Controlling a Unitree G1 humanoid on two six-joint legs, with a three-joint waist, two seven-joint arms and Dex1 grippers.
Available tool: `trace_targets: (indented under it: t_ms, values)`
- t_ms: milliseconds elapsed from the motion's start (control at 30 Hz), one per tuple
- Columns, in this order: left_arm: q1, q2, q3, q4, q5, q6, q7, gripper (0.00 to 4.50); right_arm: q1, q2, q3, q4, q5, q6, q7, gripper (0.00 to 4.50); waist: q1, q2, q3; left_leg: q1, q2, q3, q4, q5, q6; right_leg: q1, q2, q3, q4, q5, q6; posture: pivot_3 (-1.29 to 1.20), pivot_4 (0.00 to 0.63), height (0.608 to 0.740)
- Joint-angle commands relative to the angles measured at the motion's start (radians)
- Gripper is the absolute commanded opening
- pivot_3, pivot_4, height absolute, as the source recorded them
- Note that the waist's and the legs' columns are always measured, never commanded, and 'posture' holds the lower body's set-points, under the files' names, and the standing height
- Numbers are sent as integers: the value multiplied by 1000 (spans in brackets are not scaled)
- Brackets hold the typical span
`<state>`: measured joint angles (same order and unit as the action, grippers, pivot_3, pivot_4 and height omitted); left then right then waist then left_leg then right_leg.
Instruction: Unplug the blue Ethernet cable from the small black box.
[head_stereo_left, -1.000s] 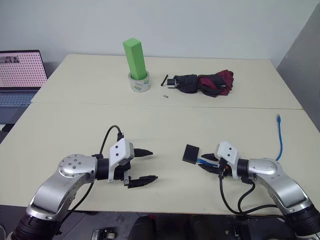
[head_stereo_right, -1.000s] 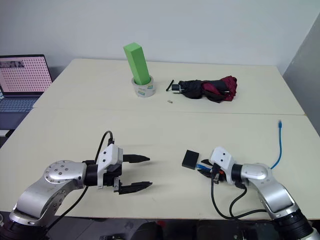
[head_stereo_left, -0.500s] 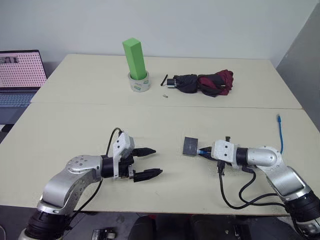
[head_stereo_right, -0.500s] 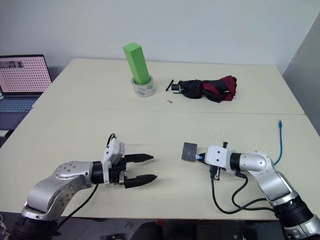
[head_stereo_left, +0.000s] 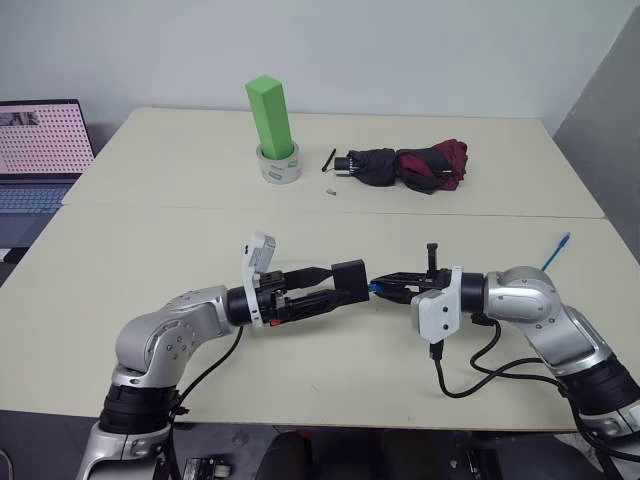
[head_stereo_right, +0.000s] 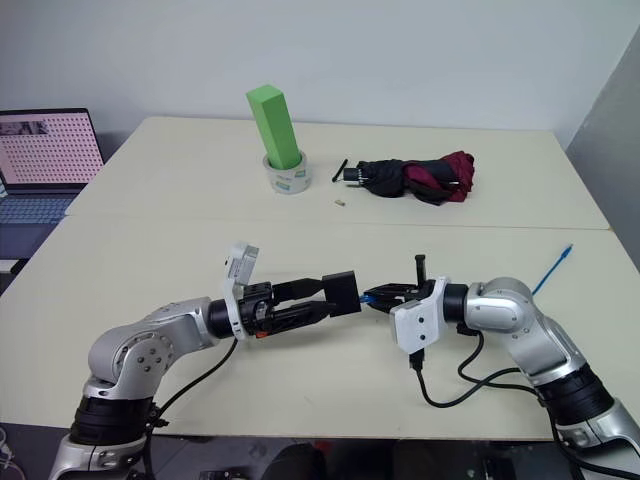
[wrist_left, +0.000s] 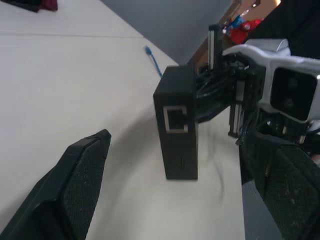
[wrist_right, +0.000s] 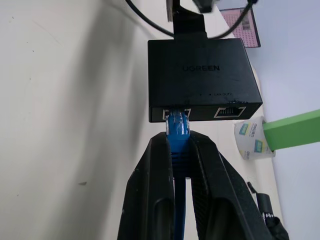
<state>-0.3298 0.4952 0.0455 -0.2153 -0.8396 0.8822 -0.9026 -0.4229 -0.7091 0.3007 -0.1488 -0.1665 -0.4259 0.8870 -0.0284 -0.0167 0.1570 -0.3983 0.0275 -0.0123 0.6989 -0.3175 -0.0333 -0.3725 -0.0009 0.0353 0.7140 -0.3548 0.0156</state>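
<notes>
The small black box (head_stereo_left: 349, 277) hangs well above the table, standing on edge, with the blue Ethernet cable (wrist_right: 176, 125) plugged into one of its side ports. My right gripper (head_stereo_left: 380, 285) is shut on the cable right behind the plug and points left. From the other side my left gripper (head_stereo_left: 328, 287) points right and is open, one finger (wrist_left: 75, 190) on each side of the box (wrist_left: 176, 130) without touching it. The cable's free end (head_stereo_left: 557, 248) lies far right.
At the back of the table stand a green block (head_stereo_left: 271, 115) in a roll of tape (head_stereo_left: 279, 168) and a folded black-and-maroon umbrella (head_stereo_left: 405, 167). A laptop (head_stereo_left: 40, 150) sits off the table's far left. The right arm's black wiring (head_stereo_left: 470, 375) loops near the front edge.
The right gripper closed on the cable, rolled and lifted the box off the table, carrying it left. The left gripper rolled and moved right until its open fingers flank the box.
</notes>
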Motion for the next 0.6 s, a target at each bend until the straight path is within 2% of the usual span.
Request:
trace_targets:
  t_ms: [33,167,467,600]
  values:
    - [-16,-14,1,0,-21,1,-4,4321,-20,5,-1,-34,7,-18,8,159,0,0,0,0,0,0,0,0,0,0,0,0,0,0,0,0,150,740]
    - [-16,-23,1,4,-28,7,-10,3661,-22,8,-4,-34,7,-21,14,159,0,0,0,0,0,0,0,0,0,0,0,0,0,0,0,0,150,740]
    - [-9,-38,-16,7,-20,1,-10,1613,-38,22,1,-31,3,-32,14,158,0,0,0,0,0,0,0,0,0,0,0,0,0,0,0,0,150,740]
    - [-12,-42,-23,16,-10,-9,-10,838,-46,24,8,-28,-7,-54,16,158,1,0,0,0,0,0,0,0,0,0,0,0,0,0,0,0,150,740]
